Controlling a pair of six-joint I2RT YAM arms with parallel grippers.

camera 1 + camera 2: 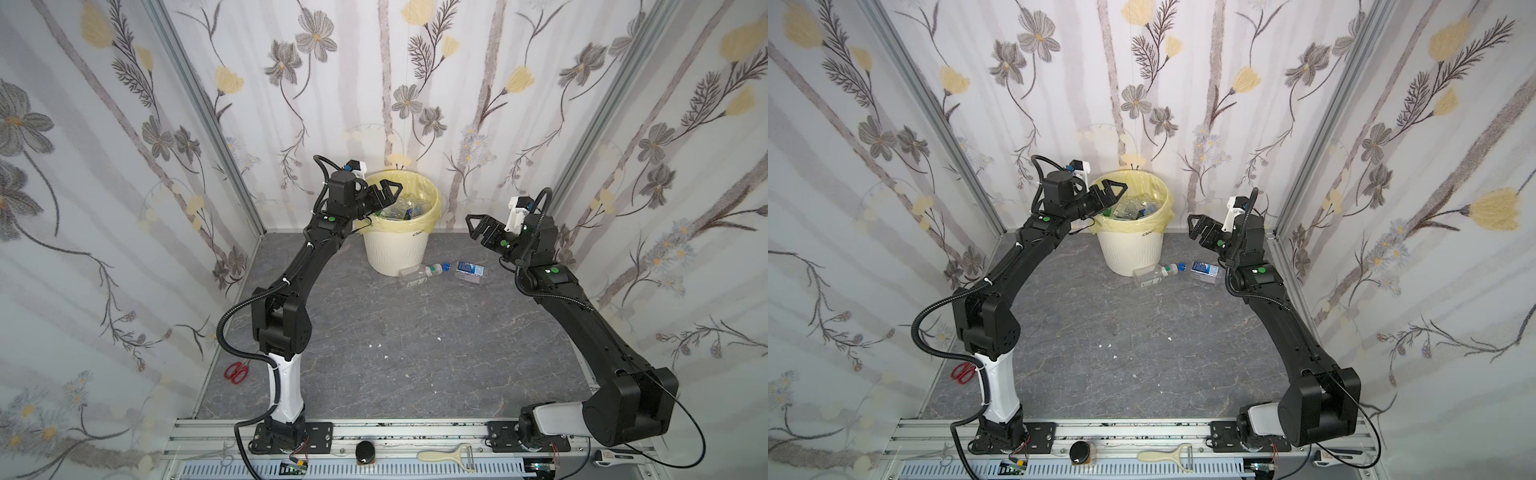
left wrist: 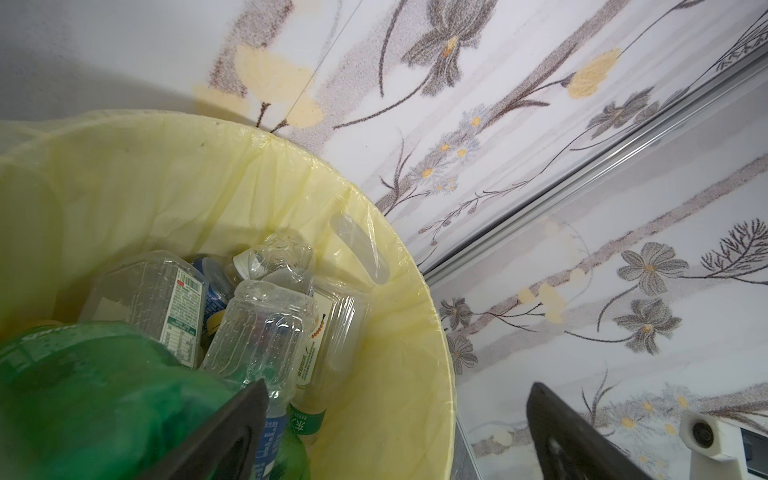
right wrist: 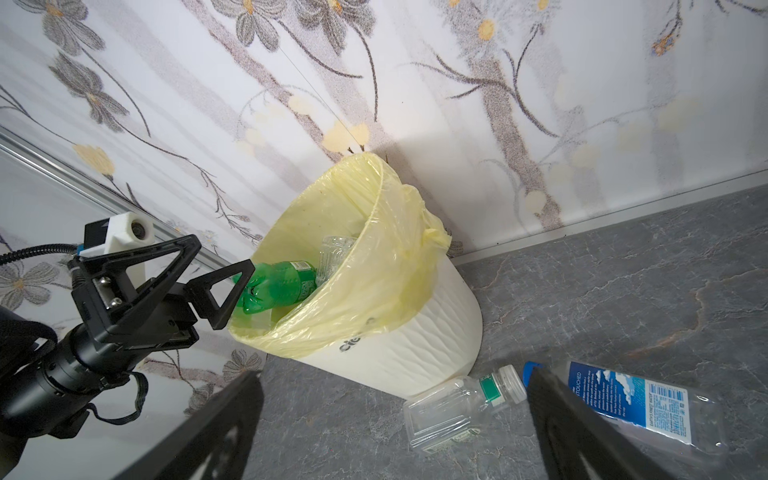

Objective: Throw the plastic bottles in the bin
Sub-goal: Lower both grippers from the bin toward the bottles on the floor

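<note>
**Lined bin heaped with bottles, two more lying beside it, both grippers open**

A round cream-white ribbed bin (image 1: pixel 395 253) stands at the back of a grey marbled table (image 1: pixel 395 332), against a floral-papered wall. A pale yellow bag (image 1: pixel 419 222) lines it and folds over its rim. Inside lies a heap of plastic bottles (image 2: pixel 257 328), mostly clear and crumpled. A green bottle (image 3: pixel 282 284) lies on top, at the side nearest the left arm.

Two bottles lie on their sides on the table, just in front of the bin and to its right. The nearer is a clear bottle (image 1: pixel 417 276) with a white cap, its base close to the bin's foot. Just beyond its cap lies a bottle with a blue label (image 1: pixel 468 271) and a blue cap. The two caps point toward each other.

The left gripper (image 1: pixel 390 194) hangs over the bin's rim with its fingers spread wide and nothing between them. In the right wrist view one fingertip overlaps the green bottle's end; whether they touch cannot be told.

The right gripper (image 1: pixel 471 227) hangs in the air to the right of the bin, above the blue-labelled bottle. Its fingers are wide apart and empty.

Red scissors (image 1: pixel 236 371) lie at the table's left edge. A cream peeler (image 1: pixel 446 456) rests on the front rail.
</note>
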